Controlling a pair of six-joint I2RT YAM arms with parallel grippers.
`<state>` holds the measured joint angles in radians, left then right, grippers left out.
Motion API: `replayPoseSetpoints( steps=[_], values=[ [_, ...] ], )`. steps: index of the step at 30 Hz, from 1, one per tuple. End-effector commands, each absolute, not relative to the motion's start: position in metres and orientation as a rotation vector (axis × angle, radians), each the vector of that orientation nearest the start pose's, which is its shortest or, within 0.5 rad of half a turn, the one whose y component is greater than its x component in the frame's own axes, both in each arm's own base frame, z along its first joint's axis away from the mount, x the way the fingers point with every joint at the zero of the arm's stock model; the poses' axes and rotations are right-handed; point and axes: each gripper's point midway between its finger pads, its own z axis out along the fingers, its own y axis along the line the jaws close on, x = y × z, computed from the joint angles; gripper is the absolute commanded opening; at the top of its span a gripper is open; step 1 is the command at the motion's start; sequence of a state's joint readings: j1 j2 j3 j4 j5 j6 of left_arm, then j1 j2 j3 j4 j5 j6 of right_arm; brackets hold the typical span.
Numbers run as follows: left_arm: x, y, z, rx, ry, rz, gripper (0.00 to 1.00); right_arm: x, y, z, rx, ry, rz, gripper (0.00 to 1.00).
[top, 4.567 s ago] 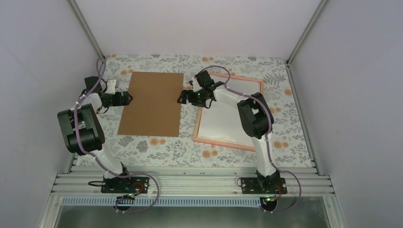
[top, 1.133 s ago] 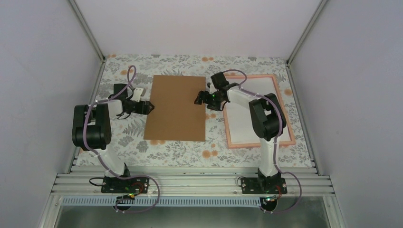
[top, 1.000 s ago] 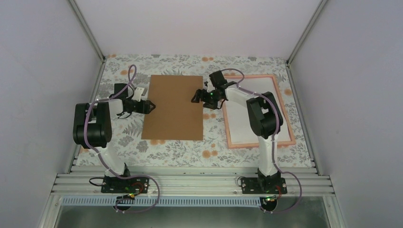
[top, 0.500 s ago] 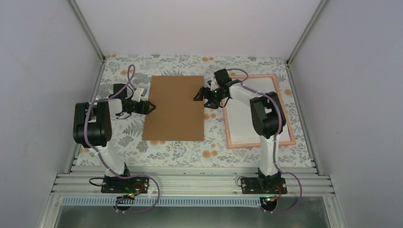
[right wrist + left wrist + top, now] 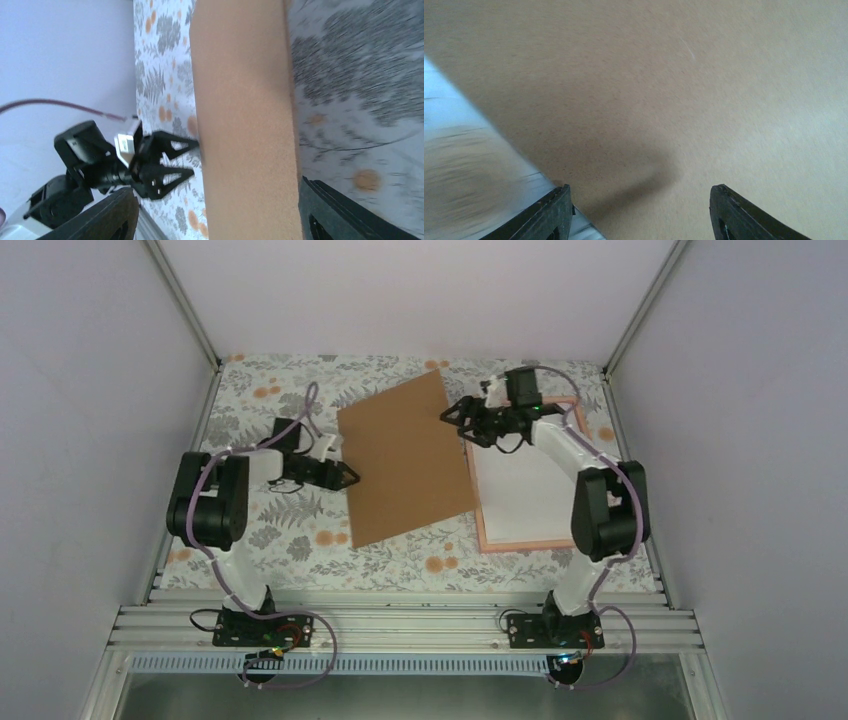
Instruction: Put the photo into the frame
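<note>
Since a second ago the brown board (image 5: 405, 465) has swung askew toward the frame (image 5: 520, 544). Left pincer (image 5: 348, 477) and right pincer (image 5: 458, 415) stand open at its edges, clamping nothing, likely steering it. The photo (image 5: 515, 485) lies white-back-up inside the pink frame, right of the board.

L arm (image 5: 205, 502), R arm (image 5: 608, 508), white links, black joints, purple cables (image 5: 331, 645), black bases (image 5: 240, 628)

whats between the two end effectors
The brown cardboard board spans the stretch between the left end effector and the right end effector, clearest in the top view.
</note>
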<state>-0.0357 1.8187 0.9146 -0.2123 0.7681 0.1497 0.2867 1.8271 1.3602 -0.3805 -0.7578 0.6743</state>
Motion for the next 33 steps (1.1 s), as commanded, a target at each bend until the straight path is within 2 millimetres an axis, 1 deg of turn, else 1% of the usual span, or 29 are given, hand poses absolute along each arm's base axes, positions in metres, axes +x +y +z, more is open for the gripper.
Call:
replayPoseSetpoints(
  steps=[1, 2, 3, 4, 5, 6, 8, 11, 13, 15, 17, 20, 21, 23, 25, 28, 30, 33],
  values=[
    [0.335, -0.223, 0.075, 0.655, 2.318, -1.376, 0.69, 0.388, 0.228, 0.18, 0.065, 2.512, 1.457, 0.78],
    [0.336, -0.239, 0.079, 0.701, 2.306, -1.386, 0.69, 0.387, 0.213, 0.178, 0.099, 2.51, 1.415, 0.78],
    [0.337, -0.247, 0.079, 0.718, 2.308, -1.389, 0.69, 0.389, 0.197, 0.177, 0.128, 2.508, 1.37, 0.78],
    [0.34, -0.251, 0.077, 0.716, 2.316, -1.378, 0.69, 0.392, 0.18, 0.171, 0.159, 2.516, 1.289, 0.78],
    [0.343, -0.25, 0.072, 0.692, 2.334, -1.364, 0.69, 0.396, 0.161, 0.161, 0.211, 2.533, 1.195, 0.8],
    [0.348, -0.247, 0.066, 0.666, 2.352, -1.338, 0.69, 0.399, 0.143, 0.162, 0.238, 2.515, 1.139, 0.81],
    [0.355, -0.235, 0.054, 0.615, 2.392, -1.275, 0.7, 0.402, 0.117, 0.152, 0.284, 2.52, 1.01, 0.83],
    [0.365, -0.216, 0.05, 0.558, 2.402, -1.214, 0.71, 0.404, 0.093, 0.137, 0.282, 2.54, 0.888, 0.88],
    [0.366, -0.209, 0.054, 0.542, 2.392, -1.197, 0.71, 0.404, 0.088, 0.137, 0.189, 2.534, 0.889, 0.88],
    [0.362, -0.205, 0.058, 0.542, 2.375, -1.182, 0.72, 0.403, 0.086, 0.138, 0.089, 2.54, 0.852, 0.88],
    [0.354, -0.204, 0.058, 0.549, 2.364, -1.187, 0.72, 0.397, 0.091, 0.122, -0.04, 2.575, 0.875, 0.88],
    [0.349, -0.202, 0.051, 0.546, 2.385, -1.185, 0.72, 0.383, 0.102, 0.106, -0.152, 2.603, 0.975, 0.82],
    [0.35, -0.202, 0.049, 0.544, 2.392, -1.186, 0.72, 0.38, 0.104, 0.097, -0.163, 2.622, 1.0, 0.8],
    [0.351, -0.203, 0.045, 0.536, 2.404, -1.196, 0.72, 0.379, 0.108, 0.086, -0.187, 2.639, 1.045, 0.8],
    [0.348, -0.203, 0.037, 0.526, 2.422, -1.212, 0.72, 0.379, 0.114, 0.084, -0.221, 2.629, 1.107, 0.79],
    [0.346, -0.203, 0.029, 0.515, 2.442, -1.223, 0.71, 0.384, 0.118, 0.084, -0.241, 2.611, 1.139, 0.75],
    [0.346, -0.203, 0.023, 0.505, 2.456, -1.225, 0.71, 0.385, 0.12, 0.076, -0.235, 2.626, 1.154, 0.73],
    [0.346, -0.203, 0.017, 0.495, 2.473, -1.237, 0.71, 0.382, 0.126, 0.065, -0.209, 2.646, 1.225, 0.7]
  ],
)
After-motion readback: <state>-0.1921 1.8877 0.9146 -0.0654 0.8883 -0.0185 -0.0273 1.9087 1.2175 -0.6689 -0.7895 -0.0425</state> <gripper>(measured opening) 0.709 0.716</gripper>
